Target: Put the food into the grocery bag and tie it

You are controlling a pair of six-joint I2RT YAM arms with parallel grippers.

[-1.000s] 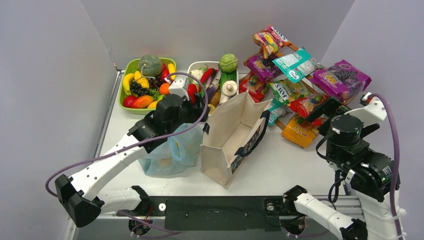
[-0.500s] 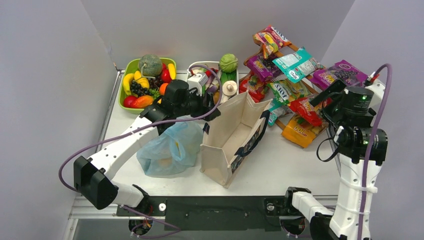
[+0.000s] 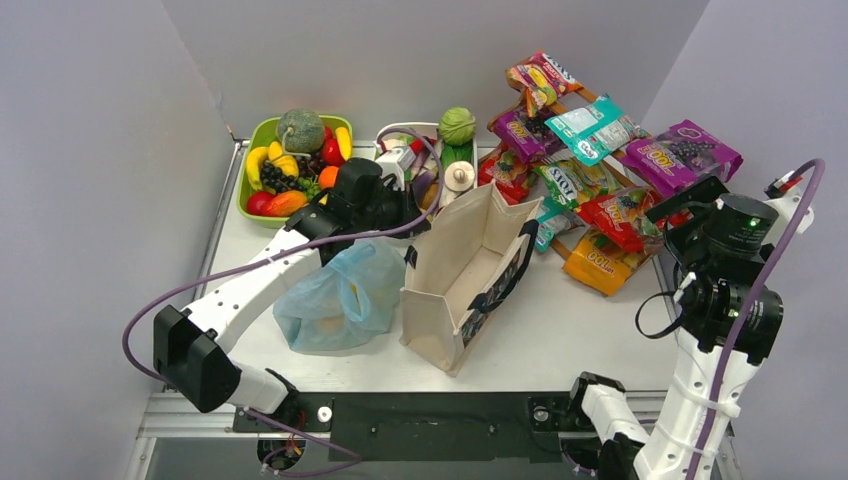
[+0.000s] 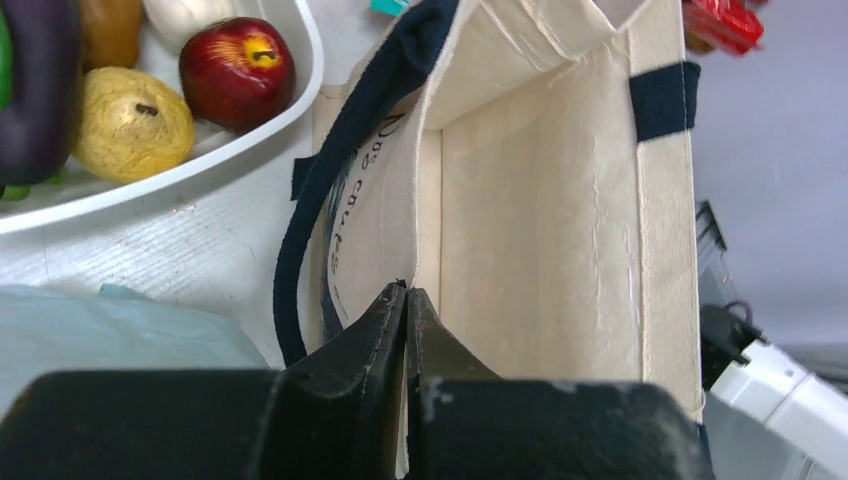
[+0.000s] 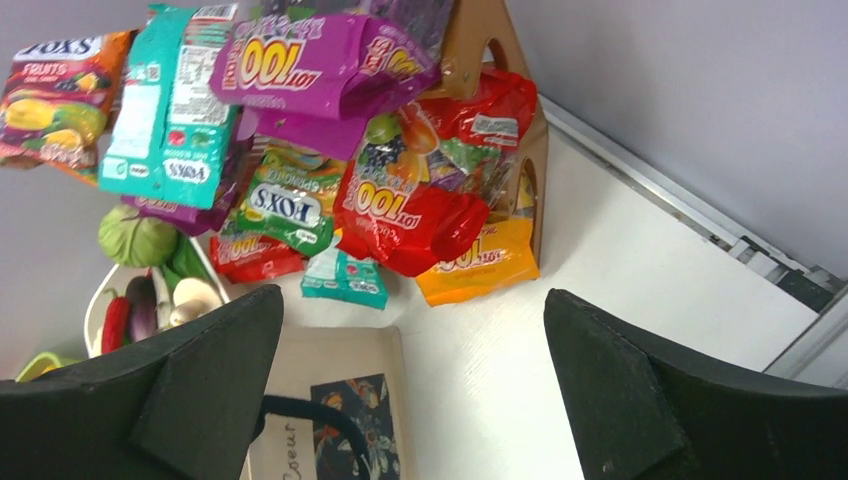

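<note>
So, the tote [image 3: 465, 270] stands mid-table, and the blue bag [image 3: 335, 305] slumps just left of it. It looks thin, light, floppy and slippery, so I'd pinch a handle, not the body. Packets [image 3: 600, 170] sit back right, fruit [image 3: 285, 165] back left. The left gripper [image 4: 405, 300] is clenched by the tote, apparently empty; the right gripper [image 5: 410, 340] gapes wide.

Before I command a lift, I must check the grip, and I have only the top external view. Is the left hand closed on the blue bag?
Observer: The left wrist view shows the left hand shut, fingertips together, with no plastic visible between them.
Operator: Then what is before it?
Observer: The beige tote, its mouth open, and its dark strap; the blue bag lies beside the fingers.
Operator: And the right hand?
Observer: The right hand is open wide and empty, above the snack packets.
</note>
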